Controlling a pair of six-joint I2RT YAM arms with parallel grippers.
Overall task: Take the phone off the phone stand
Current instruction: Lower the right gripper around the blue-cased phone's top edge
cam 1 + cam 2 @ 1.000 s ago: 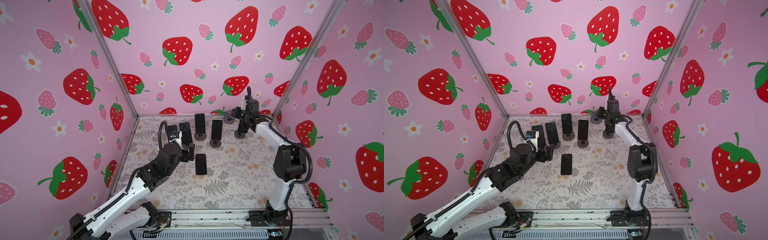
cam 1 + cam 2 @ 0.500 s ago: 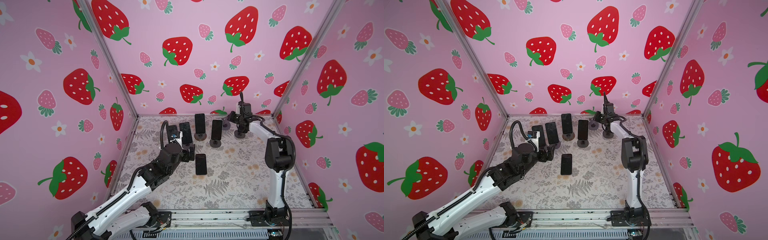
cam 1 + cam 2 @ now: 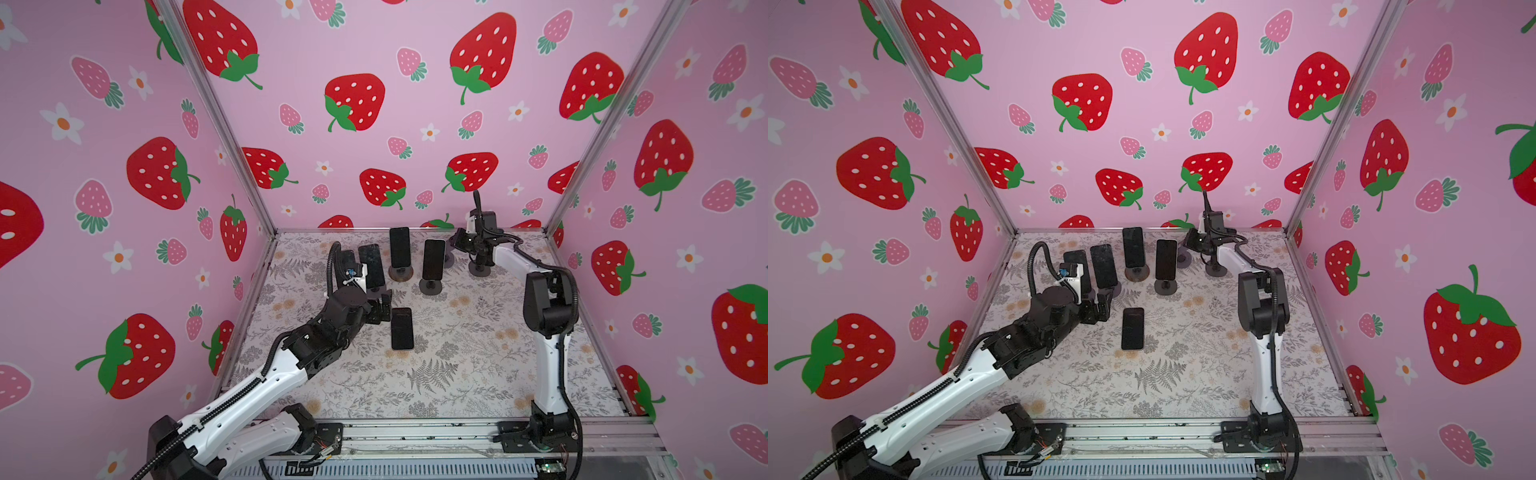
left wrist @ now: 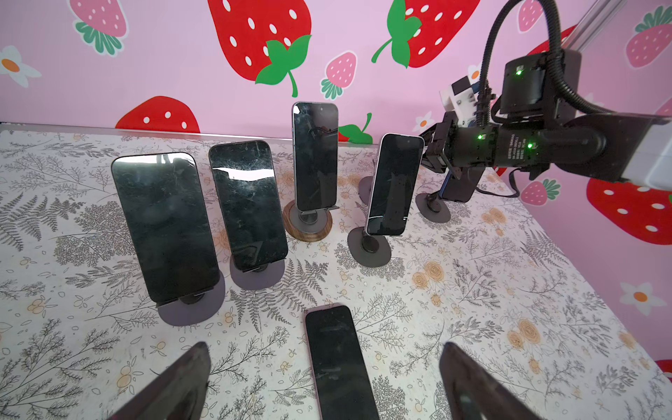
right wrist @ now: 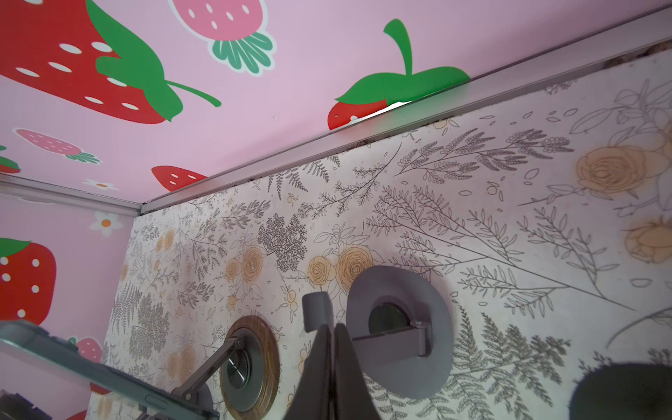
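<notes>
Left gripper (image 4: 325,349) hangs low over the bench (image 3: 478,365), jaws spread wide, gripping nothing. Just beside them lies the phone (image 3: 402,328), flat, dark screen up. Behind it four upright phones (image 4: 247,203) crowd the way in a row, one on a wooden-based stand (image 4: 308,227). At the back, the right gripper (image 5: 332,327) has its jaws all but closed on the upper part of an empty grey phone stand (image 5: 400,331). A dark slab (image 4: 458,189) sits under that arm, possibly another phone.

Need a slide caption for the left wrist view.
Open left gripper faces a phone lying flat; four propped phones stand behind.
</notes>
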